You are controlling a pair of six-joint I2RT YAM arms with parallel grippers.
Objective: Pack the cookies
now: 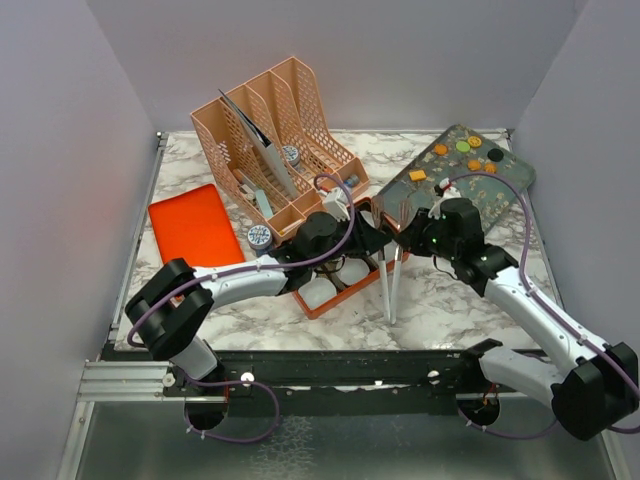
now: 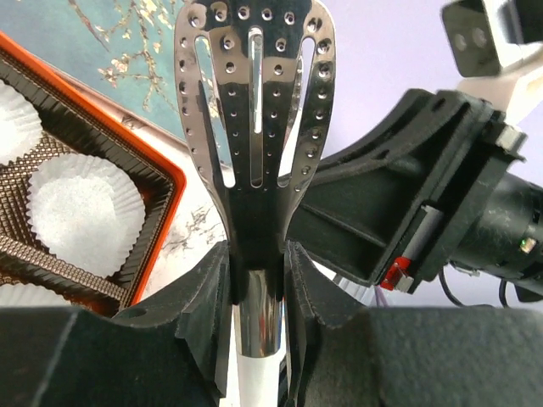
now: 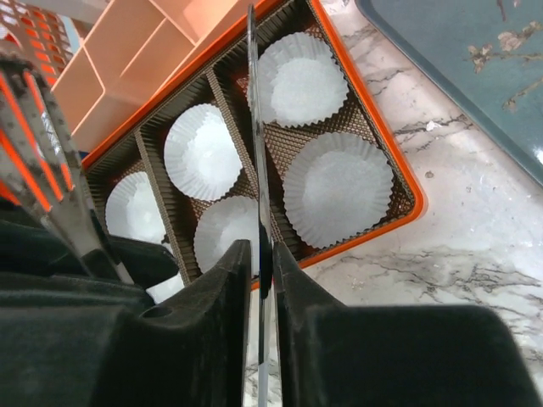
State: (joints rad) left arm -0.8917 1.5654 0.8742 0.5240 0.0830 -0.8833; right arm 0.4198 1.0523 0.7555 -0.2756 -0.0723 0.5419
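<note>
The cookies (image 1: 474, 153) lie on a dark floral board (image 1: 505, 190) at the back right: orange rounds, a green one, a black one and a yellow-orange square. Both grippers meet over the orange box (image 1: 330, 297) on a pair of metal tongs (image 1: 388, 290) with white handles hanging down. My left gripper (image 2: 257, 254) is shut on the tongs' neck (image 2: 257, 314), with the perforated head (image 2: 254, 110) above it. In the right wrist view the tong blade (image 3: 257, 127) stands edge-on between the jaws of my right gripper (image 3: 263, 254), with a thin gap on each side.
White paper cups (image 3: 301, 80) fill the box's brown compartments (image 3: 407, 203). A peach desk organizer (image 1: 270, 130) stands at the back. An orange lid (image 1: 195, 225) lies on the left, with a round blue-and-white tin (image 1: 259, 237) beside it. Grey walls close in three sides.
</note>
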